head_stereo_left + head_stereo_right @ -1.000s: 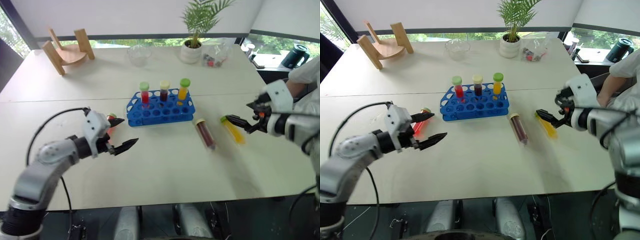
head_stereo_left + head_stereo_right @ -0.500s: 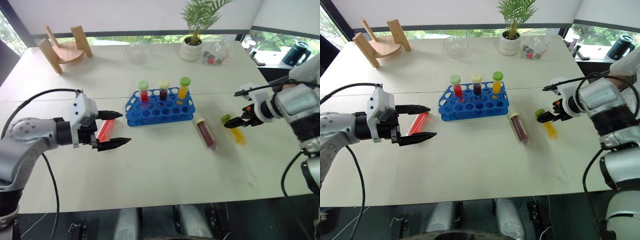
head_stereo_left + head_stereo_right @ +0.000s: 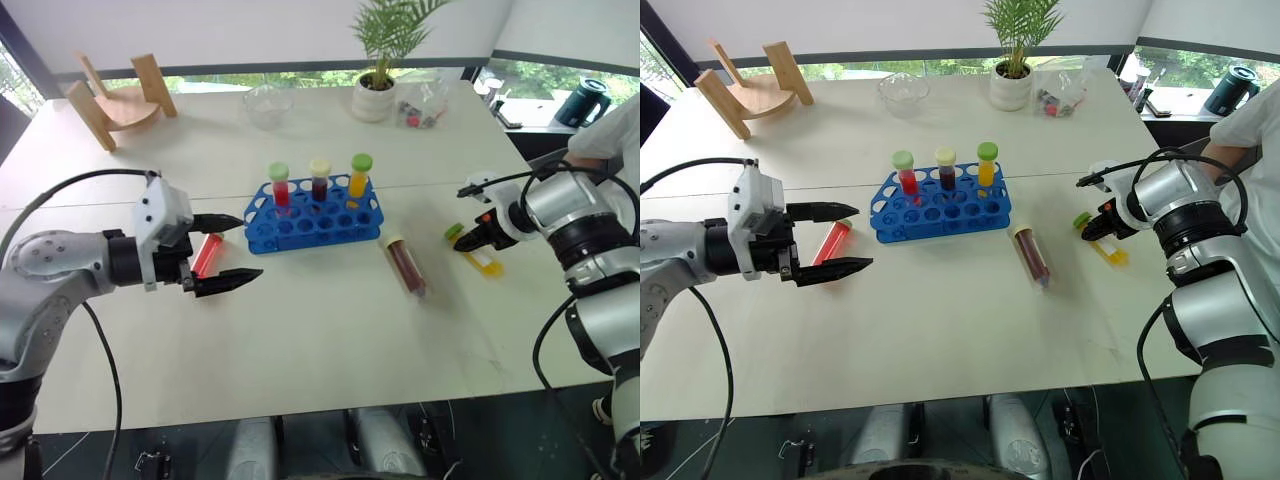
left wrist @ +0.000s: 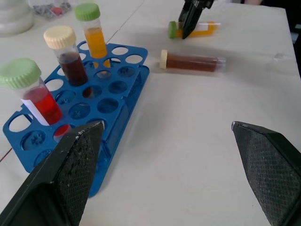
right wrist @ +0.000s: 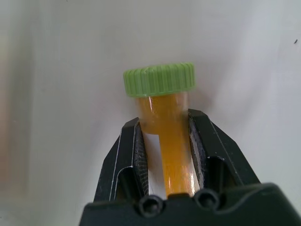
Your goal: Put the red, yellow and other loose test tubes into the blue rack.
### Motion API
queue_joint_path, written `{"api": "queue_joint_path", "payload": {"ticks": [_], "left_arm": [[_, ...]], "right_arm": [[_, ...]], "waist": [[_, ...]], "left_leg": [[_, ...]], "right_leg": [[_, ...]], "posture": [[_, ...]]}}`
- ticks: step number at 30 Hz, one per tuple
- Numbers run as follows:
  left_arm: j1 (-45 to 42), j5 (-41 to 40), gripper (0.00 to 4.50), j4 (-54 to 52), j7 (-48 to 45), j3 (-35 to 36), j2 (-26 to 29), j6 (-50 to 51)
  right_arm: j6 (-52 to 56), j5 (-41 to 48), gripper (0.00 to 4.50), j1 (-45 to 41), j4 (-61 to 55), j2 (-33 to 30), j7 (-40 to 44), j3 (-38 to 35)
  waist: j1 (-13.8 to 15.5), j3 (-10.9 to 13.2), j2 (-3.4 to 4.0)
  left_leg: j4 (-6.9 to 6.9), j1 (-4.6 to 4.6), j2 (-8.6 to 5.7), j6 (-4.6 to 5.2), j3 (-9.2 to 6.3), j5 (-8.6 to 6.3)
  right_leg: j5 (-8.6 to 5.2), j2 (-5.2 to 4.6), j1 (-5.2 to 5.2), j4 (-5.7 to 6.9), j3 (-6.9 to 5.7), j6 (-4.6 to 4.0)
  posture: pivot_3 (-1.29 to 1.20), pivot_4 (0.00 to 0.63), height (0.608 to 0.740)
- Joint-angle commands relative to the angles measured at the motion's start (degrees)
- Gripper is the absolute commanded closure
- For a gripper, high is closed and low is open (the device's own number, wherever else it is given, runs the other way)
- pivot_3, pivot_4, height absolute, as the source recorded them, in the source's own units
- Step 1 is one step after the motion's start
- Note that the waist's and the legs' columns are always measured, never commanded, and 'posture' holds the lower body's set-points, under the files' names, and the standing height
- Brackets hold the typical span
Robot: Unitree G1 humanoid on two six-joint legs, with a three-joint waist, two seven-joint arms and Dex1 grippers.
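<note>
The blue rack (image 3: pixel 313 215) stands mid-table and holds three upright tubes: red (image 3: pixel 279 185), dark (image 3: pixel 319 180) and orange (image 3: pixel 360 175). To its right a yellow tube with a green cap (image 3: pixel 480 254) lies on the table. My right gripper (image 3: pixel 466 240) is shut on it just below the cap (image 5: pixel 160 80). A dark brown tube with a cream cap (image 3: pixel 405 266) lies loose between the rack and the yellow one. A red tube (image 3: pixel 207 253) lies left of the rack. My left gripper (image 3: pixel 245 248) hovers open beside it, holding nothing.
At the table's far side stand a wooden stand (image 3: pixel 115 95), a glass bowl (image 3: pixel 266 105), a potted plant (image 3: pixel 378 95) and a plastic bag (image 3: pixel 425 105). A dark kettle (image 3: pixel 581 103) and a person's white sleeve (image 3: pixel 1260 120) are at the right edge.
My right gripper has tilted down onto the yellow tube and shut on it near the cap. My left gripper has risen a little and stays open.
</note>
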Motion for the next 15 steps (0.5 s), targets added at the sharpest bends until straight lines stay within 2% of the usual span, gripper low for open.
{"api": "queue_joint_path", "payload": {"ticks": [1,2,4,7,11,15], "left_arm": [[-0.69,-1.94,0.0,-1.94,1.06,2.51,0.26,0.77],[-0.49,-2.12,0.0,-2.07,1.34,2.61,0.23,0.91],[-0.37,-2.19,0.0,-2.12,2.16,2.3,-0.07,0.99],[-1.45,-3.3,0.0,-1.52,3.43,2.28,-0.84,1.75],[-3.0,-3.1,0.0,-0.15,3.72,1.46,-0.93,1.87],[-4.38,-1.95,0.0,1.55,3.38,0.04,-0.93,1.4]], "right_arm": [[2.86,5.47,3.7,-1.69,-10.97,-0.02,-1.91,-11.52],[3.1,7.38,3.7,-0.41,-16.16,1.07,-4.99,-16.72],[0.22,14.0,3.7,6.07,-31.28,7.57,-12.45,-30.93],[-6.79,18.74,3.7,15.15,-44.27,17.5,-20.29,-40.9],[-22.85,19.45,3.7,25.74,-50.2,26.31,-22.39,-40.56],[-39.2,16.52,3.7,31.08,-44.69,31.75,-22.6,-37.01]], "waist": [[-0.06,0.12,0.2],[-0.08,0.14,0.22],[-0.06,0.1,0.16],[0.18,0.07,0.1],[0.61,0.07,0.09],[-0.06,0.07,0.08]], "left_leg": [[0.0,0.0,0.0,0.0,0.02,0.0],[0.0,0.0,0.0,0.0,0.04,0.0],[-0.04,0.0,0.0,0.0,-0.01,0.0],[-0.04,0.01,0.04,-0.01,-0.27,0.0],[0.1,-0.01,-0.05,-0.16,-0.28,0.09],[0.17,0.03,-0.11,-0.27,-0.13,0.15]], "right_leg": [[0.0,-0.01,-0.01,0.03,0.03,0.0],[0.0,0.0,-0.04,0.05,0.06,0.0],[-0.01,0.04,-0.11,0.21,0.06,-0.01],[-0.06,0.15,-0.11,0.38,-0.05,-0.06],[-0.05,0.01,0.0,0.43,-0.1,-0.05],[0.02,-0.02,0.03,0.42,0.05,0.08]], "posture": [[0.0,0.15,0.74],[0.0,0.15,0.74],[0.0,0.15,0.74],[0.0,0.15,0.74],[0.0,0.15,0.74],[0.0,0.15,0.74]]}}
